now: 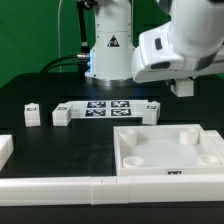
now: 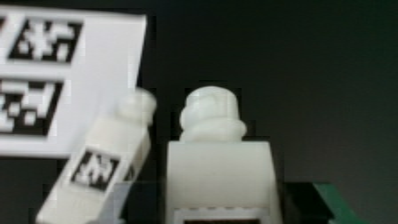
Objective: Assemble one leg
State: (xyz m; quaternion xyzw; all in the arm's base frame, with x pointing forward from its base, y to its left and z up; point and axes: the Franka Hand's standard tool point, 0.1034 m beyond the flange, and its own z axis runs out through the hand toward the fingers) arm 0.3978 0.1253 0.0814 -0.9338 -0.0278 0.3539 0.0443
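Observation:
In the wrist view a white leg (image 2: 222,160) with a rounded screw tip fills the middle, close to the camera. My gripper (image 2: 222,205) is shut on it, with the dark jaws tight against both its sides. A second leg (image 2: 111,150) with a marker tag lies tilted on the black table beside it. In the exterior view my gripper (image 1: 182,88) hangs above the table's far right; the held leg shows as a white block just below it. Other legs lie at the left (image 1: 32,114), (image 1: 62,115) and by the board's right end (image 1: 152,108).
The marker board (image 1: 105,107) lies at the middle back and also shows in the wrist view (image 2: 54,70). A large white panel (image 1: 165,165) with corner sockets sits at the front right. Long white border strips (image 1: 60,186) line the front edge.

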